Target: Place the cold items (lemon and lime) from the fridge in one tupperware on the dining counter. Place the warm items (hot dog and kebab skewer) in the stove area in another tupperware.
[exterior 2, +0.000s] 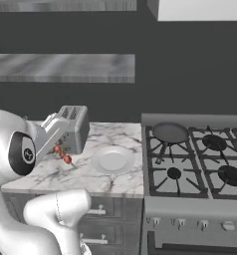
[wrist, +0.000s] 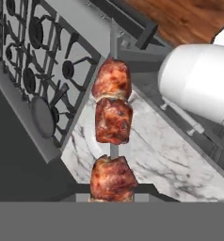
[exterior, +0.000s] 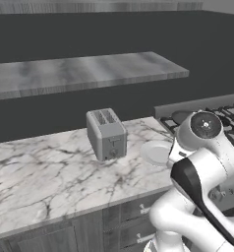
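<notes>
The kebab skewer (wrist: 113, 127) carries three browned meat chunks on a thin grey stick, and it runs up the middle of the hand view. My gripper (wrist: 113, 195) is shut on its lower end, with the fingertips mostly hidden behind the lowest chunk. From the right base view, the gripper (exterior 2: 53, 143) hangs in front of the toaster, above the marble counter. There the skewer (exterior 2: 62, 154) slants down and to the right, with its tip pointing toward the white plate (exterior 2: 113, 160).
A silver toaster (exterior: 106, 134) stands on the marble counter (exterior: 45, 172) beside the plate (exterior: 156, 151). To the right is the gas stove (exterior 2: 200, 159) with a dark pan (exterior 2: 170, 132) on its back left burner. A grey shelf (exterior: 84, 71) hangs above.
</notes>
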You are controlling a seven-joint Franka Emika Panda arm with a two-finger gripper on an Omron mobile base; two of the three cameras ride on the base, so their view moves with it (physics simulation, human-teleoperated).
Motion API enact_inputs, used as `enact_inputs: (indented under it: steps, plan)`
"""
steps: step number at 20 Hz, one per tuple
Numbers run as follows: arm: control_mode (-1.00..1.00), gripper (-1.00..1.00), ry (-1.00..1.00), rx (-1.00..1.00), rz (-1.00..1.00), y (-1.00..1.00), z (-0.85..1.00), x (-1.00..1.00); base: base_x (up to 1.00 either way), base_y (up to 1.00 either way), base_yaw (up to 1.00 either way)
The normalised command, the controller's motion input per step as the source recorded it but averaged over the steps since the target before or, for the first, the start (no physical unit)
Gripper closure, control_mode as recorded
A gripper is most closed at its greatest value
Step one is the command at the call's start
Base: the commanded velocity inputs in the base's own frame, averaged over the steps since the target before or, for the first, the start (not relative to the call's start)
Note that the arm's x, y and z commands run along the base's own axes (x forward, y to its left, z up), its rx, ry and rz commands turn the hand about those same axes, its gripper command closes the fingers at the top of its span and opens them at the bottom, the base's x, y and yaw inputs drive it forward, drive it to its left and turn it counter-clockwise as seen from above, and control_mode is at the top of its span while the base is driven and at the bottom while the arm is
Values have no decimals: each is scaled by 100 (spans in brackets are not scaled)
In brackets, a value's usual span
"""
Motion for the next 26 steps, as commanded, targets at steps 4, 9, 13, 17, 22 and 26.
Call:
enact_inputs:
  steps: [4, 9, 13, 17, 22, 26]
  plan:
    - [-100, 100, 10, -8, 19, -29, -65, 0, 0, 0, 0]
    - [-100, 100, 1, -4, 14, -12, -42, -8, 0, 0, 0]
    - [-100, 100, 0, -8, 15, 0, -32, -19, 0, 0, 0]
    - [100, 100, 0, 0, 0, 0, 0, 0, -41, 0, 24]
    - [100, 100, 0, 0, 0, 0, 0, 0, -37, 2, 51]
    - [100, 100, 0, 0, 0, 0, 0, 0, -17, 23, 78]
